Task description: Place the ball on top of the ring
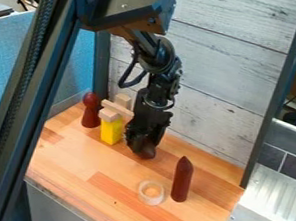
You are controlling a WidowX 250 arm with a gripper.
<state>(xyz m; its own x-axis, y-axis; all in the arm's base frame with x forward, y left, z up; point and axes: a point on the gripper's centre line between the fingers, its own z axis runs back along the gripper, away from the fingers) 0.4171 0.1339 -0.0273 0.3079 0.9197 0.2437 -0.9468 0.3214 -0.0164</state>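
ball of dark brown wood (148, 152) is sitting at my black two-finger gripper (143, 145); whether its jaws are gripping, i'm not seeing. pale translucent plastic ring (151, 201) is lying apart, awaiting placement.

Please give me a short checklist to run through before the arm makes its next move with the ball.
1. Ring lying flat on the wooden counter: ok.
2. Nothing sitting on top of the ring: ok.
3. Dark reddish ball at the lower end of the gripper: ok.
4. Ball firmly gripped: cannot tell.
5. Ball positioned over the ring: not ok; it is behind the ring, slightly to its left in the view.
6. Pointed dark-red piece upright and apart from the ring: ok, though it stands close by on the right in the view.
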